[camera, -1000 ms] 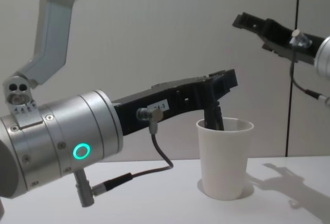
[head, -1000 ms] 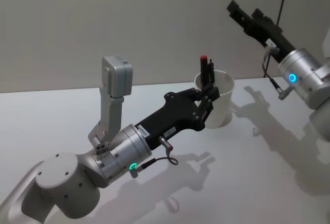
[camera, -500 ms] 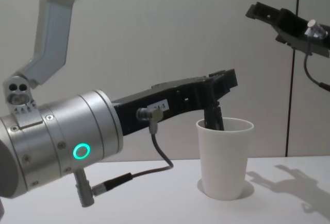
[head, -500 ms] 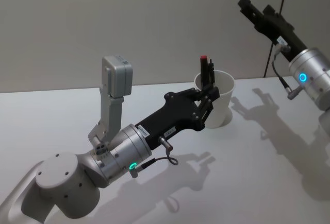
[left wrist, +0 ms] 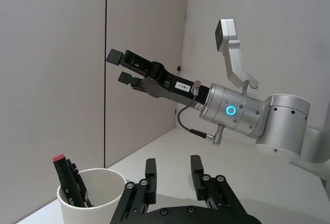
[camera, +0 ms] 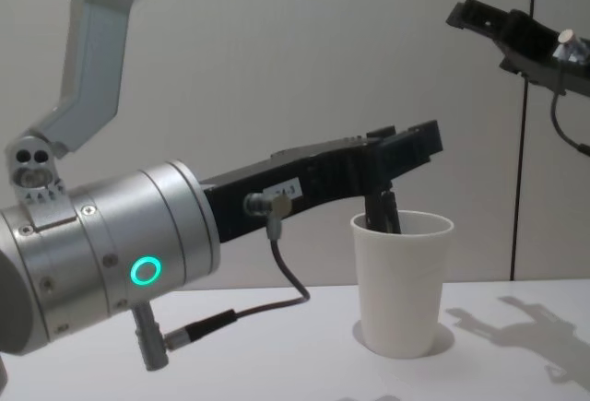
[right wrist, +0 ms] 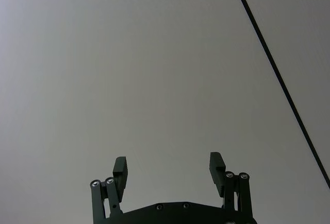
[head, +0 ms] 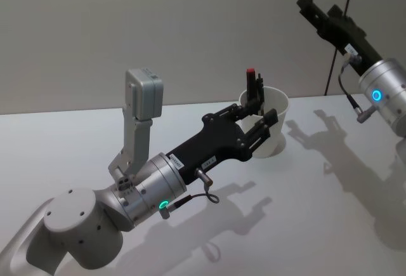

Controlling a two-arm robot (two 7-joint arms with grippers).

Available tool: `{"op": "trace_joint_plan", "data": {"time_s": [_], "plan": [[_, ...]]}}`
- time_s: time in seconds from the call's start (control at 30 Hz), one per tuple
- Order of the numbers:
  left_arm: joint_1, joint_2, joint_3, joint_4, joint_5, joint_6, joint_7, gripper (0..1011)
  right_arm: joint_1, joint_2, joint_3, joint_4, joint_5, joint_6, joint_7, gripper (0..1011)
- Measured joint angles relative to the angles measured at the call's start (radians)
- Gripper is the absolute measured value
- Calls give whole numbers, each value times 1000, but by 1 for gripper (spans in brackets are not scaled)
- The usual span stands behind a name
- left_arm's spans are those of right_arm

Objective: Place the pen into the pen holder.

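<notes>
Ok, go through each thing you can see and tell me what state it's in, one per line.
Pen: standing tilted inside the cup, red cap end up, not gripped.
Pen holder: upright on the table, holding the pen.
Left pincer: open, beside the cup's rim.
Right pincer: open, raised high, holding nothing.

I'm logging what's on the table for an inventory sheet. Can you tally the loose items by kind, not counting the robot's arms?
Pens: at least 2, the dark pen with a red cap and a black one beside it, standing in the cup.
Paper cups: 1, the white pen holder on the table.
Total: at least 3.
</notes>
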Motion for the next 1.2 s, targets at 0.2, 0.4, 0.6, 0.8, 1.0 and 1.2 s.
{"op": "trace_joint_plan", "data": {"time_s": [0.2, 0.4, 0.6, 0.8, 1.0, 1.2], "plan": [[0, 0, 0, 0, 0, 0, 0, 549, -2, 1, 1, -4, 1, 0, -2, 1001], [0, 0, 0, 0, 0, 0, 0, 766, -3, 2, 1, -6, 2, 0, -2, 1002], [0, 1, 1, 0, 6, 0, 9, 923, -11, 4, 2, -12, -7, 0, -4, 1002], [-4, 7, 4, 4, 41, -3, 57, 1001, -48, 13, 4, -37, -55, -4, -11, 1001], [-11, 19, 12, 10, 105, -9, 143, 1001, -105, 27, 7, -76, -128, -11, -21, 1001], [-17, 29, 18, 15, 157, -14, 214, 1001, -164, 42, 11, -116, -204, -18, -33, 1002]]}}
